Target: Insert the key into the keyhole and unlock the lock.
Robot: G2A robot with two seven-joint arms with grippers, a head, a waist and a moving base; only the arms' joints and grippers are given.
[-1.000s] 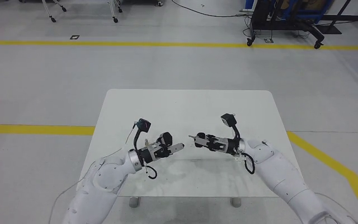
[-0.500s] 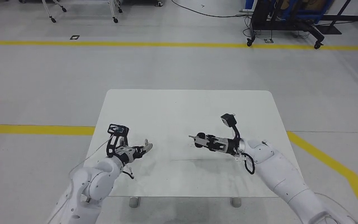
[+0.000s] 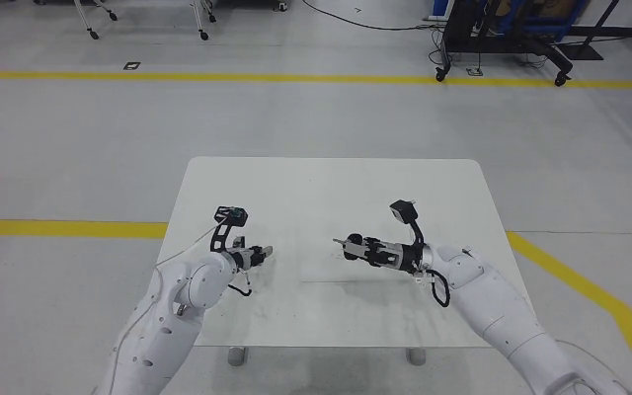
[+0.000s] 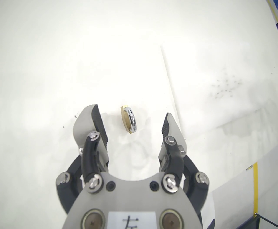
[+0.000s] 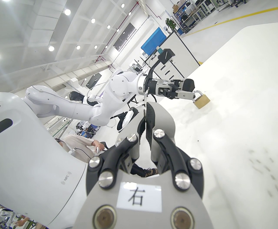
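- Claws in the top view sit well apart. The left claw (image 3: 261,254) hangs low over the white table (image 3: 326,188), at about 9 o'clock from the table's middle. Its arm comes in from 7 o'clock.
- The right claw (image 3: 348,245) is close to the middle, with its arm coming from 5 o'clock. It is pinched tight on the key (image 3: 338,240). The key's small tip points to 9 o'clock, at the other claw.
- The lock is too small to pick out from up here.
- Grey floor (image 3: 118,148) lies all round the table. Yellow lines (image 3: 296,76) run across it at 12 o'clock and out past both sides.
- In the left wrist view, the left claw's fingers (image 4: 97,123) are spread wide. The gold lock (image 4: 127,121) with its shiny ring rests on the table in the gap between them and touches neither.
- I think the job now is to grab the lock. The claw should come lower, keep the lock in the middle, and squeeze the flat gold sides, not the slippery ring.
- It needs a firm hold, since the key will push and twist.
- The table is smooth and white, with a few dark specks (image 4: 225,86).
- In the right wrist view, the right claw's fingers are pressed together. The key is too thin to make out.
- Farther off, the left claw is just beside the lock (image 5: 202,101).
- The keyhole should end up facing the key's tip.
- The room is big and bright, with ceiling lights (image 5: 67,11), a blue box (image 5: 153,43) and a white cabinet (image 5: 180,49).
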